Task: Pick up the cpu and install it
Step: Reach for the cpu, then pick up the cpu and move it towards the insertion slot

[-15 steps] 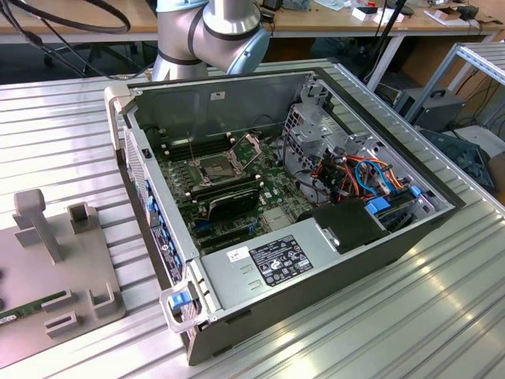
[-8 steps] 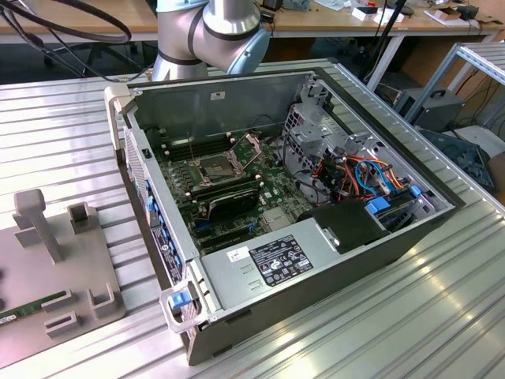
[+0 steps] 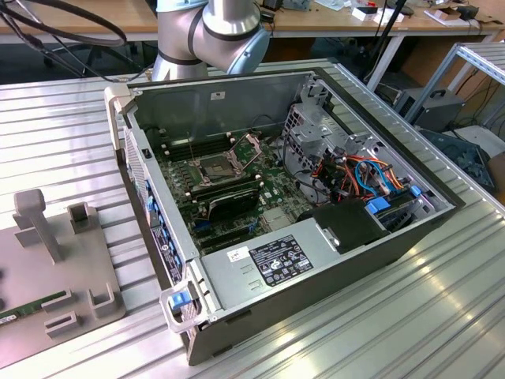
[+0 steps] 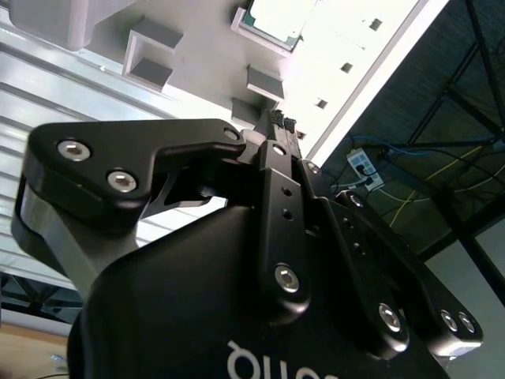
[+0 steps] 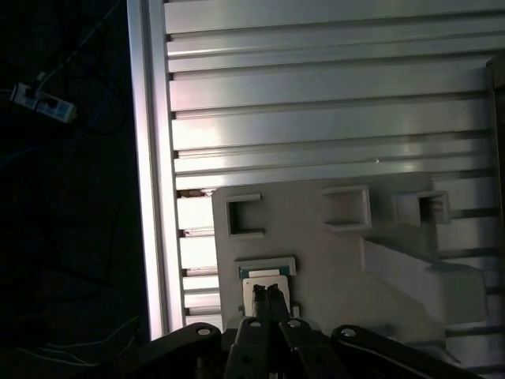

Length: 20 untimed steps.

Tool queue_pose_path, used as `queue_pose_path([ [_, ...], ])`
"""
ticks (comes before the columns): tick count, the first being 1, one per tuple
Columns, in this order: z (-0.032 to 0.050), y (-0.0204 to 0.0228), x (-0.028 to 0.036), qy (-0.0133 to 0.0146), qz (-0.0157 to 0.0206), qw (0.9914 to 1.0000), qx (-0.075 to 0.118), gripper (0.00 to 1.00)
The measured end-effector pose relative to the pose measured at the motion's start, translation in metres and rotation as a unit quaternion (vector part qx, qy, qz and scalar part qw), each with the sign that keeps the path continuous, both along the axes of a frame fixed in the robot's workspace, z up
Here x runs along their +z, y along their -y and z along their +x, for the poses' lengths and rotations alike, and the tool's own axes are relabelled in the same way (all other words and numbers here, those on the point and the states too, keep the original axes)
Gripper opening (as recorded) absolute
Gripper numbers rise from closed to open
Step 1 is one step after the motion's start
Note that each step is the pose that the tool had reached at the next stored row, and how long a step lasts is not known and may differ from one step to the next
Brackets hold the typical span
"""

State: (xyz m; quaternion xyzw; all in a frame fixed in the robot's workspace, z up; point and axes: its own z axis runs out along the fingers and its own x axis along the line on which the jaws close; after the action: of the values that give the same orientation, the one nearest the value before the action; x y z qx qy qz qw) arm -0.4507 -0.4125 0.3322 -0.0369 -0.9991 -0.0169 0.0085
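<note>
Here the gripper (image 5: 267, 290) hangs over the grey fixture plate (image 5: 331, 260), its jaws pressed together and pinching nothing. The cpu (image 5: 265, 278) lies flat in a square pocket of that plate, silver face up, just beyond the fingertips in the first wrist view. In the second wrist view a gap separates the cpu (image 4: 272, 20) from the gripper (image 4: 282, 120). In the exterior view the fixture plate (image 3: 79, 260) lies low at the exterior view's left on the slatted table (image 3: 379, 332), beside the open computer case (image 3: 237, 103), whose socket (image 3: 215, 167) sits mid-board.
</note>
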Motion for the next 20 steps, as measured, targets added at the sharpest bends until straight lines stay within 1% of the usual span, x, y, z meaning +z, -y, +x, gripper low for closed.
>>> queue_pose_path([
  [2,-0.0009,0.0020,-0.0005,-0.0001,0.0000,1.00000,0.000,0.11],
  [5,-0.0026,0.0064,-0.0015,-0.0001,-0.0001,1.00000,0.001,0.11],
  [10,-0.0037,0.0123,-0.0038,0.0000,0.0000,1.00000,0.002,0.11],
  [11,-0.0037,0.0129,-0.0042,0.0000,-0.0001,1.00000,0.002,0.11],
  [20,-0.0037,0.0129,-0.0045,0.0000,-0.0001,1.00000,0.002,0.11],
])
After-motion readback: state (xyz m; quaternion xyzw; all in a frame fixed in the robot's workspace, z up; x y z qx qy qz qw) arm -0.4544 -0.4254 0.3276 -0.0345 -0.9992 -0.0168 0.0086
